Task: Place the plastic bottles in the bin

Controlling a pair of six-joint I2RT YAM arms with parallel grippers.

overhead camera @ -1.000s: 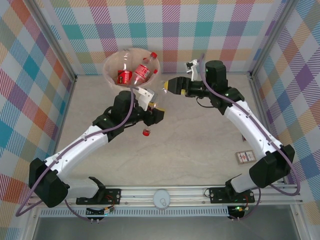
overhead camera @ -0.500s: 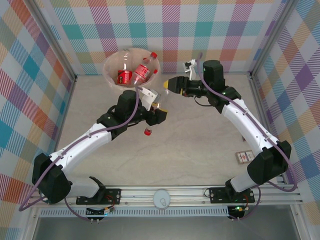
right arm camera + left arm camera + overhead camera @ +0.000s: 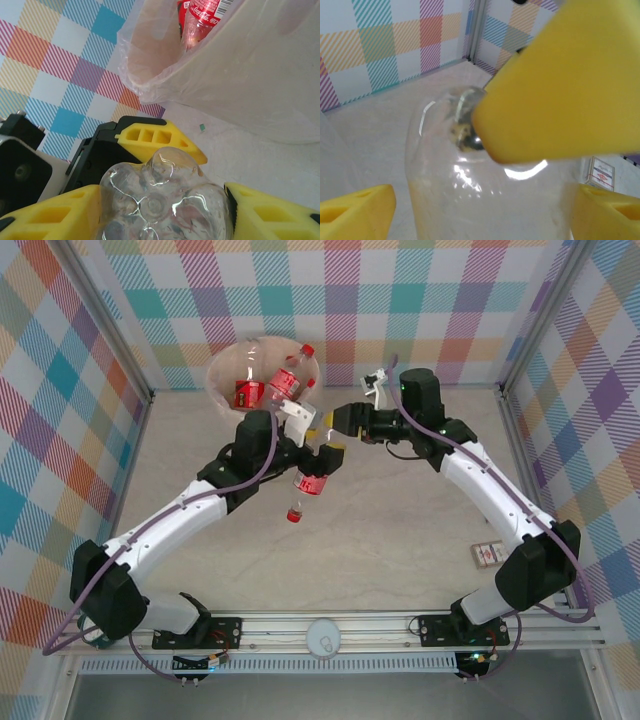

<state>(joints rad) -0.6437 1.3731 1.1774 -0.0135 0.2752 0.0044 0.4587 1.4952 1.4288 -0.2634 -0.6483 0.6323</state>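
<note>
L pincer [image 3: 484, 195] open around clear red-labelled plastic bottle [image 3: 310, 483], held aloft. R pincer [image 3: 162, 192] flanks its base; grip cannot tell.

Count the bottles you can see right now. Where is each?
3. One held bottle hangs cap-down in the air, just this side of the bin. Two lie inside it: left bottle, right bottle. Others may be hidden beneath them.

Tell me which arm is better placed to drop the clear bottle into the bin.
Right, probably. The right gripper brackets the base of the clear bottle with the bin directly ahead; the left gripper is open around it and faces away.
</note>
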